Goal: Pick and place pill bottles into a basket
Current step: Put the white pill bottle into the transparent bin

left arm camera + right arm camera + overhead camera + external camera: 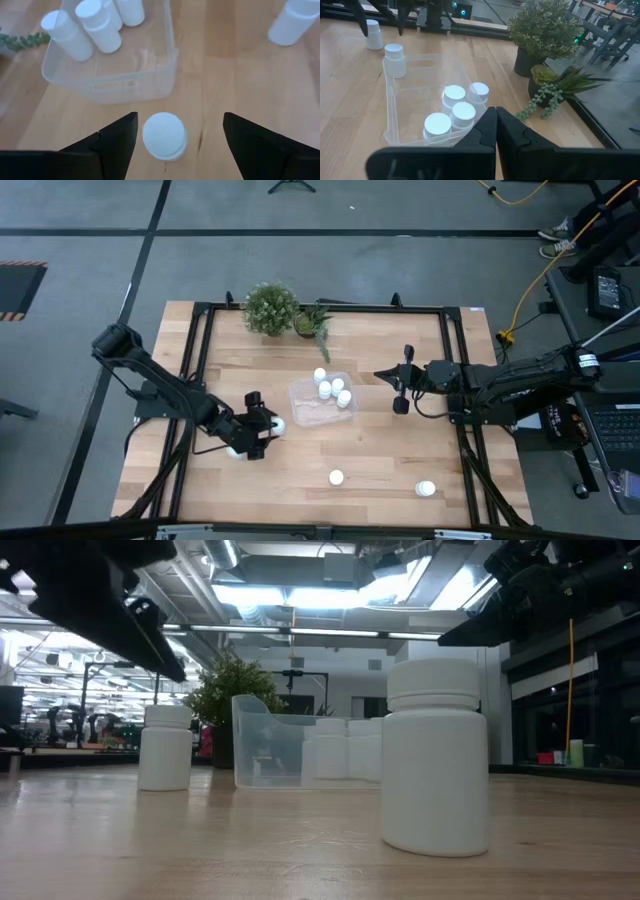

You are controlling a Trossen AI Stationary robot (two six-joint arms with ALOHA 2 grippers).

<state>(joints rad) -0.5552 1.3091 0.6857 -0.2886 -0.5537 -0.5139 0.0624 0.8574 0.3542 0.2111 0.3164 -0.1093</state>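
Straddling a bottle (pixel 164 135) with its fingers spread wide apart, the left gripper (pixel 262 428) hangs low over the table (pixel 380 455), just beside the short end of the tray (pixel 310 416) that faces the left arm. That bottle stands upright between the two dark fingers (pixel 116 137), and neither finger touches it in the wrist view; its white cap shows from above, close to the tray's clear wall. Inside the tray, four bottles (pixel 331 388) stand upright, bunched at the end away from the left gripper, toward the plant side; the rest of the tray floor is bare. The right gripper (pixel 400 392) sits on the other side of the tray, near its far end, with its fingers pressed together and holding nothing. From its wrist view the four caps (pixel 463 111) show in a cluster against the near wall of the tray. Further from the tray, toward the table's front edge, two more bottles stand apart from each other: one (pixel 336 477) roughly in line with the tray, the other (pixel 426 489) off toward the right arm's side. Behind the tray, at the back edge of the table, a bushy potted plant (pixel 270 309) and a smaller trailing plant (pixel 314 323) stand side by side.
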